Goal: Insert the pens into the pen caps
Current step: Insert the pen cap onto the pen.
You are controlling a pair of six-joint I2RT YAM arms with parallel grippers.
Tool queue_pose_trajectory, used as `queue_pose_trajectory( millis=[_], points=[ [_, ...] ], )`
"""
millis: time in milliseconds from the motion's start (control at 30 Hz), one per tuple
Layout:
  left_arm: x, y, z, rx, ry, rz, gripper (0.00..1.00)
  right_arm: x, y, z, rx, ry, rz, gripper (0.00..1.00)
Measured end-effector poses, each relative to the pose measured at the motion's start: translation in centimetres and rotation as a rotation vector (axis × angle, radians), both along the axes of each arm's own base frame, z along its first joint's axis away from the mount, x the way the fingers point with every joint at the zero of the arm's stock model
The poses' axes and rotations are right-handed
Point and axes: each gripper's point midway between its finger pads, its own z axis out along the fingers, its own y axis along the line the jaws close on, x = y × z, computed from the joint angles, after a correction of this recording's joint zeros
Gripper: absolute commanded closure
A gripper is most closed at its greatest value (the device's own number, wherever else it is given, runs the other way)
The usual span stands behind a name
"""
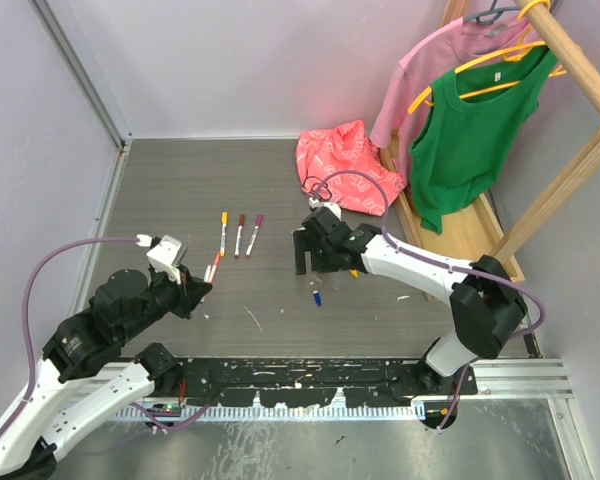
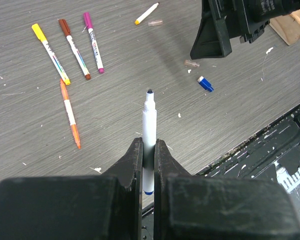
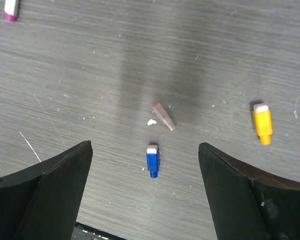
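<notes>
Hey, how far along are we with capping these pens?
Done: the yellow pen, brown pen and magenta pen look capped, the orange pen probably too. In hand: the left gripper clamps the uncapped blue pen; the open right gripper hangs over the blue cap. Left: that pair, plus the yellow cap and a bare yellow-tipped pen.

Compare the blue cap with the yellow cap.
The blue cap is dark blue and slimmer; the yellow cap looks thicker and longer. The blue cap lies centred between the fingers of the open right end effector; the yellow cap lies off to the side, outside that gap. Both lie flat and loose, white ends pointing the same way.
</notes>
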Motion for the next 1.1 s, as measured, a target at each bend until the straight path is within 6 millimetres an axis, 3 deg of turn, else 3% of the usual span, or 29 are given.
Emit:
queue_pose_trajectory(
  millis=[300,500,733,933,1100],
  points=[
    [0.0,0.0,0.0,0.0,0.0,0.0,0.96,-3.8,1.1,-4.1,-0.129,0.093,0.076,0.27],
    [0.0,0.0,0.0,0.0,0.0,0.001,0.97,-5.3,-0.1,-7.2,-0.263,0.144,0.082,0.38],
    [0.0,0.0,0.0,0.0,0.0,0.001,0.96,-5.1,-0.5,-7.3,-0.289,0.138,0.072,0.51],
    [0.0,0.0,0.0,0.0,0.0,0.001,0.96,-5.0,-0.3,-7.6,-0.291,0.142,0.077,0.53],
    [0.0,0.0,0.0,0.0,0.0,0.001,0.96,-4.8,0.0,-7.7,-0.286,0.143,0.081,0.6]
  ],
)
